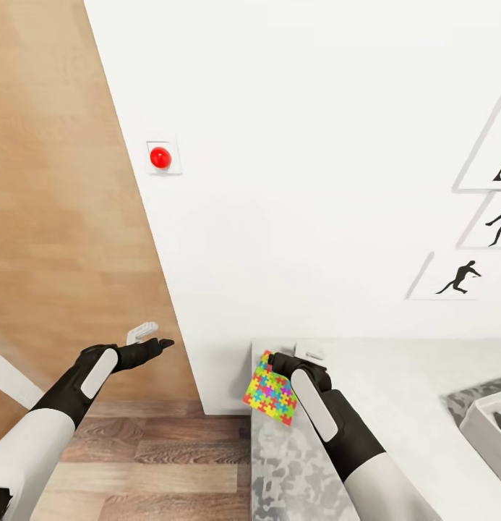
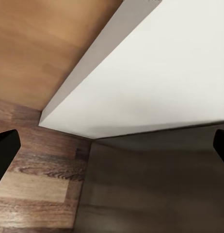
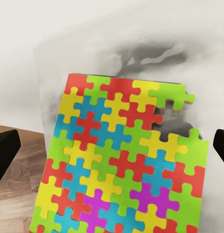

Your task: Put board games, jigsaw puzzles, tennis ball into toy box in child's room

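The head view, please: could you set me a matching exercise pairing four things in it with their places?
Things:
1. jigsaw puzzle
2. toy box
3. red button
4. left gripper

Places:
A. on the white wall
B. over the wood floor, beside the table
C. at the table's far left corner, by the right gripper
D. at the picture's right edge, on the table

Pairs: 1-C, 2-D, 3-A, 4-B
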Controlling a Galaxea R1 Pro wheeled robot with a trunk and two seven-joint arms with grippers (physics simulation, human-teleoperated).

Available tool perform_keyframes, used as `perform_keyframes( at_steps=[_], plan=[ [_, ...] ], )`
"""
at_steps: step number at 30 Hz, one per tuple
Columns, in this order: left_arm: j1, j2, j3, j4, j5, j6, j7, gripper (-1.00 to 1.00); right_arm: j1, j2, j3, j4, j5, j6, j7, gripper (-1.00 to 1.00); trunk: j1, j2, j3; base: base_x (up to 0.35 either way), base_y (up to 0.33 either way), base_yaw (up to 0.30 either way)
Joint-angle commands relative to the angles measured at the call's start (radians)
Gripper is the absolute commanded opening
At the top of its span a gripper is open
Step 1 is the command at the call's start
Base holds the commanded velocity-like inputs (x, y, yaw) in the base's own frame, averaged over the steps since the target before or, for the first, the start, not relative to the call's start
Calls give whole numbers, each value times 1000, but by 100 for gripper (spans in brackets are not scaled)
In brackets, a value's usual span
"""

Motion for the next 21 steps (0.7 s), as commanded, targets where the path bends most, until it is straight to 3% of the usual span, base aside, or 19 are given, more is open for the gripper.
perform_keyframes(
  at_steps=[1, 9, 14, 21],
  plan=[
    [-1, 1, -3, -1, 0, 2, -2, 100, -1, -1, 2, -1, -8, 1, -8, 100, 1, -2, -2, 0, 0, 0],
    [-1, 1, -2, -1, 0, 2, -4, 100, -1, -2, -4, -2, -8, 1, -10, 100, 1, -2, -4, 0, 0, 0],
    [-1, 2, -3, -1, 0, 2, -4, 100, 0, -3, -47, 0, -11, 4, -7, 100, 1, -2, -11, 0, 0, 0],
    [-1, 1, -3, -1, 0, 2, -3, 100, 0, -3, -60, 1, -12, 4, -2, 100, 1, -2, -22, 0, 0, 0]
  ],
)
